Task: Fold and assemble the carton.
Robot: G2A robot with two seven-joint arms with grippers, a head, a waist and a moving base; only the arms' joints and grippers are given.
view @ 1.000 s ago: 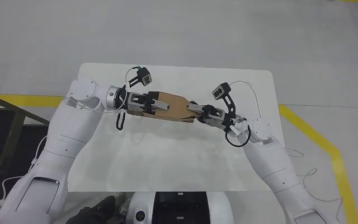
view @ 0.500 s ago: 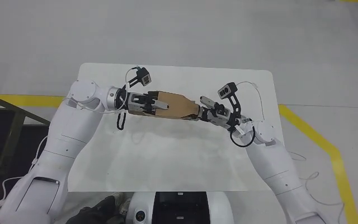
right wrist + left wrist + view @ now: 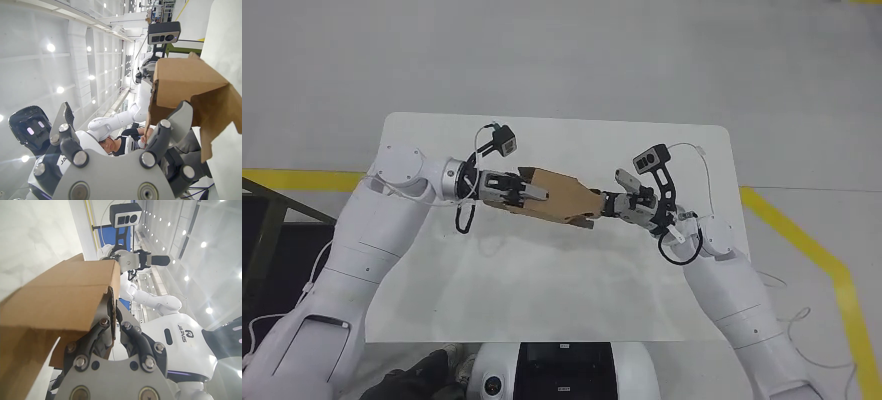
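Over the white bench (image 3: 542, 290) we hold the brown corrugated-cardboard carton (image 3: 557, 195) aloft, left gripper (image 3: 525, 188) pinching one end wall, right gripper (image 3: 600, 208) spread with one finger against the other end; we'd pinch firmly and push slowly so the panels square up without buckling.

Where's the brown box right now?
In the top view, the carton is over the middle of the table, between the left gripper, pinching it, and the right gripper.

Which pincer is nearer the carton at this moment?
Left. The left pincer is clamped on the carton at one end; the right pincer is open at the opposite end, one finger by a flap, the other apart.
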